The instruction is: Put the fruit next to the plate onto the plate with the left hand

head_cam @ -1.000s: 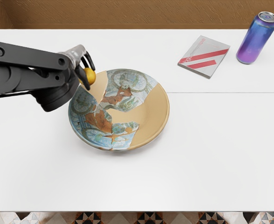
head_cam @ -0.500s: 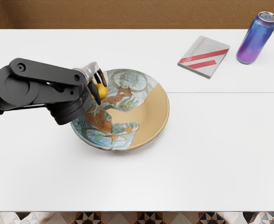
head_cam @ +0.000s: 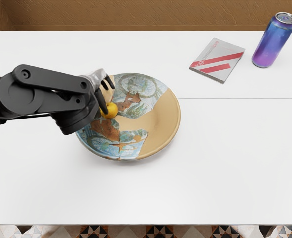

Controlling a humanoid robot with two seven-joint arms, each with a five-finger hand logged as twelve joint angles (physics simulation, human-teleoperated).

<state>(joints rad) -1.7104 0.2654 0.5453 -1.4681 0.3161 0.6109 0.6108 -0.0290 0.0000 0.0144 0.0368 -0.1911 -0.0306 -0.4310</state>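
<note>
Left arm (head_cam: pixel 39 96) comes in from the left edge of the frame and ends at the left rim of the plate (head_cam: pixel 169 118). Left hand (head_cam: pixel 101 94) hangs over the plate's left inner slope, opened up: the dark fingers (head_cam: pixel 107 81) are splayed and point right and down-frame, with nothing between them.

Fruit (head_cam: pixel 110 110), small, round and yellow-orange, is inside the plate, left of centre on the painted part, just below the splayed fingers. It looks set down on the plate surface. One dark digit runs down right beside the fruit's left side; from this angle I can't tell if it touches the fruit or only sits next to it.

Plate is mid-frame, slightly left, on the white table (head_cam: pixel 225 168). Its left half has a blue and rust pattern, its right half is plain tan.

Upper right of the frame: a grey booklet with red stripes (head_cam: pixel 217 60) lies flat, and a purple-blue can (head_cam: pixel 274 39) stands near the corner. Both are well apart from the plate.
</note>
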